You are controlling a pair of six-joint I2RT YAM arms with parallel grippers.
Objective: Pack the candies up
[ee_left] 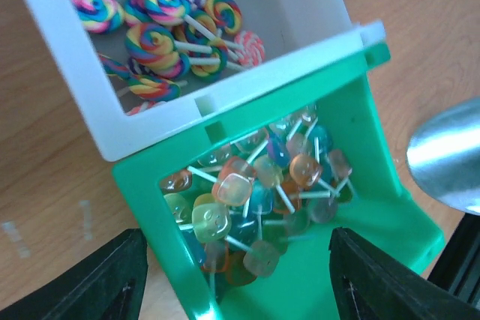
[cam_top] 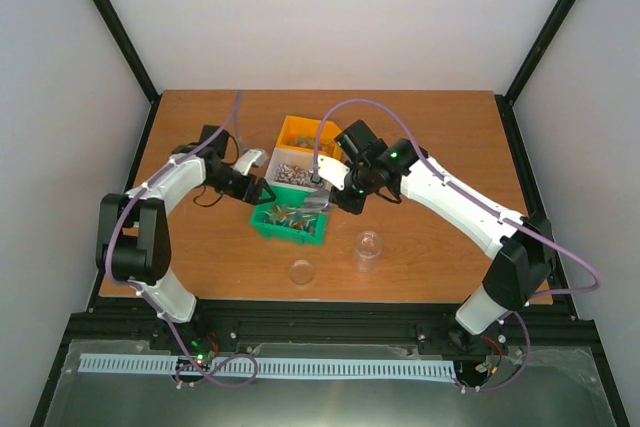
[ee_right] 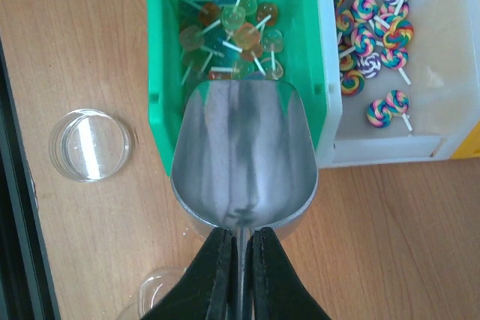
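Candies [ee_right: 229, 31] heaped in green plastic bin [ee_right: 157, 110]: translucent, squarish lollipops on thin white sticks.
Right end effector [ee_right: 240, 260] clenched on slim handle of shiny metal scoop [ee_right: 244, 155], rounded bowl over bin's near end. Left end effector [ee_left: 236, 260] released, matte black fingers [ee_left: 112, 282] spread either side of one wall of same bin. Swirled rainbow lollipops [ee_right: 375, 20] in adjoining white bin [ee_right: 442, 73]. Wood-grain surface [ee_right: 75, 35] beneath.

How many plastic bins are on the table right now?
3: an orange bin at the back, a white bin in the middle, and a green bin at the front, lined up in a row. None looks hidden.
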